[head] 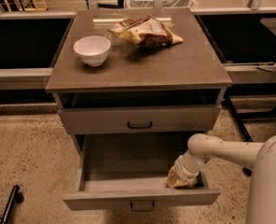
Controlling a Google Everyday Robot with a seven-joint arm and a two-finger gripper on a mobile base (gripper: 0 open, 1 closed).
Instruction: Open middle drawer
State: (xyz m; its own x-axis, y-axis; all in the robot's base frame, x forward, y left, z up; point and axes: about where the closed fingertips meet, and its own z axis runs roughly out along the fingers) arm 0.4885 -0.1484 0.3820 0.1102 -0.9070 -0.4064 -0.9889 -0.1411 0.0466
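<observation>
The middle drawer [128,164] is pulled far out of the grey-brown cabinet. It is a wide shallow tray with a low flat front [105,199] and a small dark bar handle [142,205] at its centre. My gripper [180,178] reaches in from the right on a white arm [222,150]. It sits inside the drawer's front right corner, just behind the front panel. The taller-fronted top drawer [96,120] above shows a wider handle [139,124]. The lowest drawer is hidden under the open one.
On the cabinet top [175,64] stand a white bowl [92,49] at the left and a crumpled snack bag [145,31] at the back. Low dark shelving runs on both sides. A dark pole end [10,204] lies on the speckled floor at the left.
</observation>
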